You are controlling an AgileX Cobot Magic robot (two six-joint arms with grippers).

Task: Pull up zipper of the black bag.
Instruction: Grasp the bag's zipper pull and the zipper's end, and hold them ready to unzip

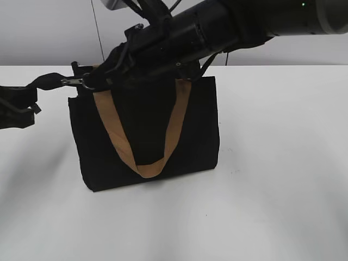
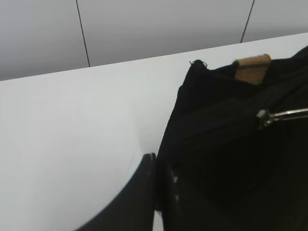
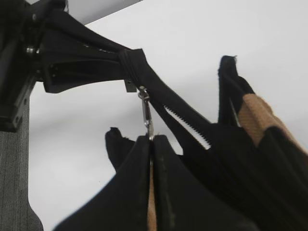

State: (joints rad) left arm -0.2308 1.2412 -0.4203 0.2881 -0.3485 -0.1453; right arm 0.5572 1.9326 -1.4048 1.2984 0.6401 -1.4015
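The black bag [image 1: 147,136] stands upright on the white table, its tan handle [image 1: 114,136] hanging down the front. My left gripper [image 1: 22,103] is shut on the black fabric tail [image 1: 48,81] at the zipper's end and holds it stretched out to the left; its jaws also show in the left wrist view [image 2: 156,185]. My right gripper [image 3: 153,139] is shut on the silver pull tab [image 3: 147,114], which also shows in the exterior view [image 1: 73,82]. The slider sits close to the tail. Behind it the zipper teeth [image 3: 187,122] lie parted.
The white table [image 1: 283,179] spreads around the bag. The right arm [image 1: 217,27] reaches across above the bag's top. A tan strap tab [image 2: 253,68] sticks up at the bag's edge. A grey wall runs behind the table.
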